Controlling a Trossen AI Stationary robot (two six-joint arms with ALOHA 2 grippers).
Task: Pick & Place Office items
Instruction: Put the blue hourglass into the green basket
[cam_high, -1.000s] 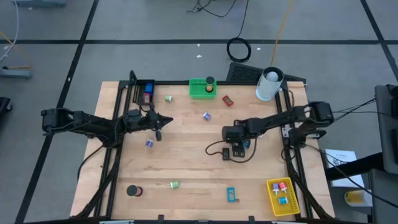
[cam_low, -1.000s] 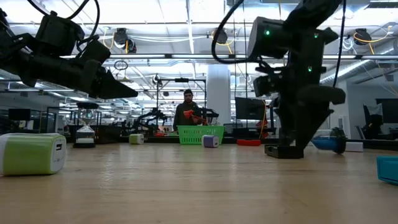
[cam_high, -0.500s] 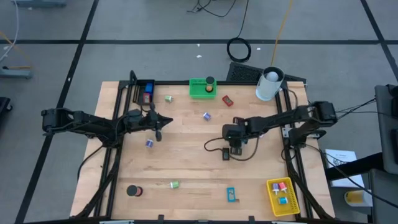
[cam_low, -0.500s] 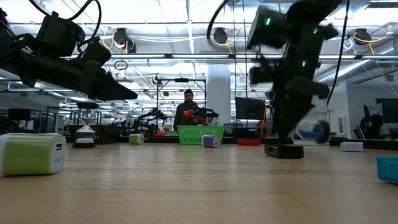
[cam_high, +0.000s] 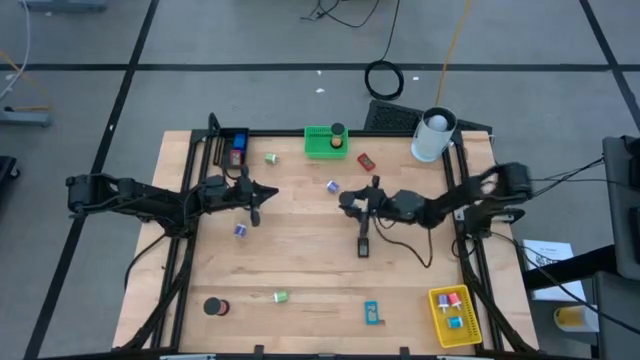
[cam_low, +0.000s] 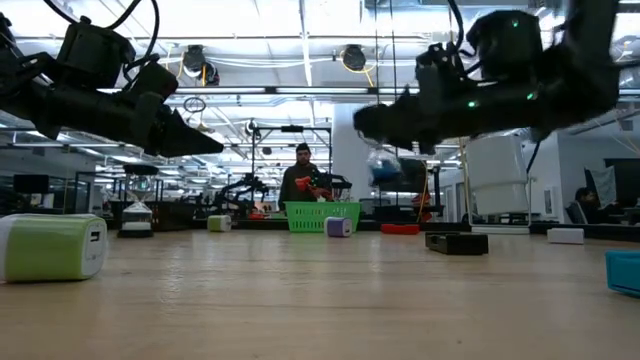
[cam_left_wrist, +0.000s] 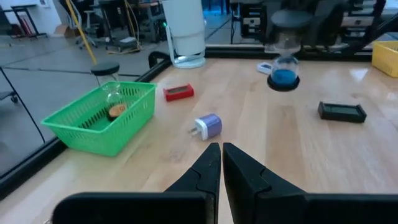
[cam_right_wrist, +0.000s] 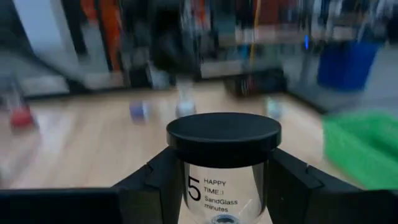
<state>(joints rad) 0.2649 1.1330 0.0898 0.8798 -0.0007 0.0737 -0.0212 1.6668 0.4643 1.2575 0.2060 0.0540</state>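
Right gripper is carrying a sand timer above mid-surface.
Jaws are clamping it; only the wrist view shows its label. Left gripper, jaws closed, is hovering over open wood near the purple plug.

Open wood across the table's middle and near left, hemmed by far green bin and black block.
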